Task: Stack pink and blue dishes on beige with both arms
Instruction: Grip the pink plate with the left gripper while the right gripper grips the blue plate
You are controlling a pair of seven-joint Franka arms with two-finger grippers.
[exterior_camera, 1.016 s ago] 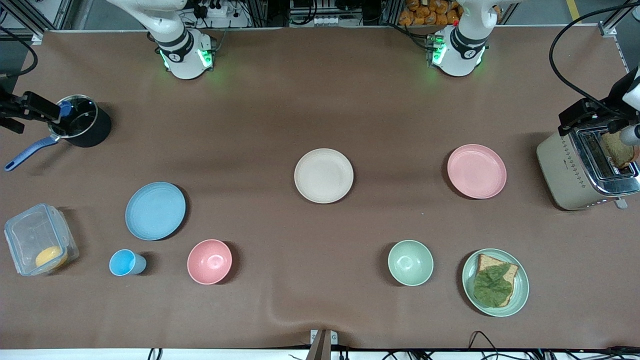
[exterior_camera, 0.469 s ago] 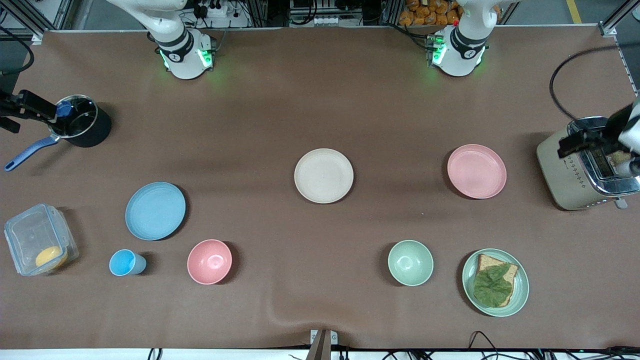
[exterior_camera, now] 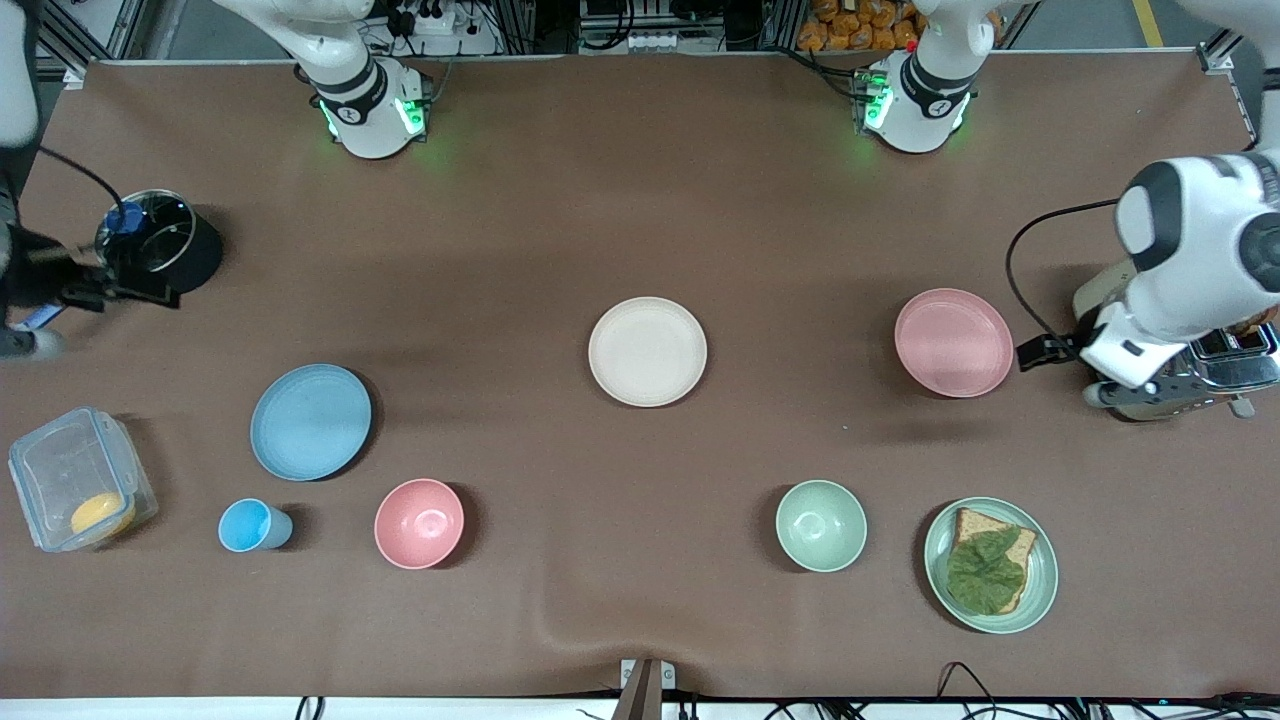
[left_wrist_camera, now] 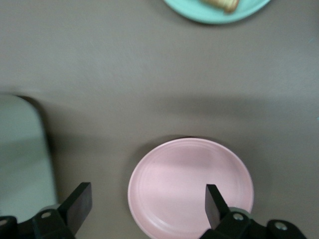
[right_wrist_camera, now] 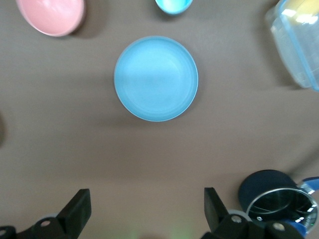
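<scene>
On the brown bench (exterior_camera: 640, 200) lie four flat matte plates: one pale pink (exterior_camera: 953, 342), one light blue (exterior_camera: 310, 421), one cream-beige (exterior_camera: 647, 351), one pale green. Left pincer (left_wrist_camera: 144, 201) and right pincer (right_wrist_camera: 144, 204) both gape, empty.

You had four flat plates on the table: one light blue plate (exterior_camera: 310, 421), one beige plate (exterior_camera: 647, 351), one pale pink plate (exterior_camera: 953, 342) and one pale green plate (exterior_camera: 1040, 580) that carried a single slice of bread (exterior_camera: 1015, 545) topped with a leaf (exterior_camera: 982, 572). You had two bowls, a pink bowl (exterior_camera: 419, 523) and a green bowl (exterior_camera: 821, 525). You also had one small blue cup (exterior_camera: 252, 525), one clear lidded container (exterior_camera: 75, 470), one dark saucepan (exterior_camera: 165, 252) and one toaster (exterior_camera: 1215, 380). Two arms worked the table, each with one gripper.
</scene>
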